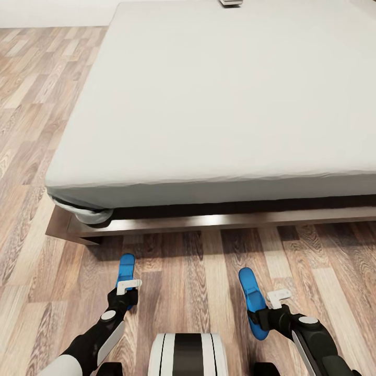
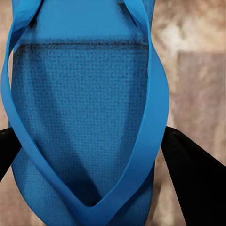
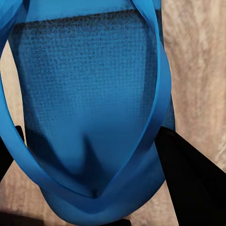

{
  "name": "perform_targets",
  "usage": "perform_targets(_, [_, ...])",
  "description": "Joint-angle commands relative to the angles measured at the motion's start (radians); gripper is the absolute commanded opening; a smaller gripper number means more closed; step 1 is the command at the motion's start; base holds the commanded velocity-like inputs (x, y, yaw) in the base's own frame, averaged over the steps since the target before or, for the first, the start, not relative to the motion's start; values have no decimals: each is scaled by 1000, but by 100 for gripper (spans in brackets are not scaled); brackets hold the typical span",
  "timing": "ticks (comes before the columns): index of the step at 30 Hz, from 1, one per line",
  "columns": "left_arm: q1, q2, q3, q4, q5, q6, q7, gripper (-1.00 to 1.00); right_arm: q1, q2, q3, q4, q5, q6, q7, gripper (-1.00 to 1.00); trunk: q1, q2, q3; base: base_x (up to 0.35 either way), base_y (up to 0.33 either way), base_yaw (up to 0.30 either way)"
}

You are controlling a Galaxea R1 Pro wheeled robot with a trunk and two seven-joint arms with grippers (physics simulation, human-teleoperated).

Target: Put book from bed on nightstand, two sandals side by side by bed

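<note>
We grip a sandal in each hand: left gripper [image 1: 125, 293] clamps the left sandal [image 1: 125, 267], right gripper [image 1: 261, 313] the right sandal [image 1: 253, 300]; next we set both together near the bed [image 1: 219, 104].

From my head cam, the wood-plank floor [image 1: 31, 104] runs from 6 o'clock up the whole 9 o'clock side, mixed light and darker brown boards. The bed [image 1: 224, 94] takes up everything from 12 to 3 o'clock, its plain off-white mattress [image 1: 156, 177] evenly lit. The dark glossy frame [image 1: 209, 222] sticks out under it, catching a soft shine. At 11 o'clock there's a pale strip (wall, I think) [image 1: 52, 13]. Both my wrist cams show blurry floor planks.
</note>
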State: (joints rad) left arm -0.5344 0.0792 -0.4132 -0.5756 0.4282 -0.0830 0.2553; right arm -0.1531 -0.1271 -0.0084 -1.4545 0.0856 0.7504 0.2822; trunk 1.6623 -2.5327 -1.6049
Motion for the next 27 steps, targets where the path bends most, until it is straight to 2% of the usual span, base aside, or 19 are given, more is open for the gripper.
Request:
perform_targets(1, [1,2,-9,25,-3,-4,-25,-100,0,0,-1,-1,8,4,7,-100,1,0,-1,0,0,0])
perform_targets(15, [1,2,-9,25,-3,-6,-25,-100,0,0,-1,0,8,4,6,-100,1,0,-1,0,0,0])
perform_targets(16, [1,2,-9,25,-3,-7,-25,100,0,0,-1,0,8,4,6,-100,1,0,-1,0,0,0])
perform_targets(27, [2,2,-9,25,-3,-9,-27,100,0,0,-1,0,8,4,6,-100,1,0,-1,0,0,0])
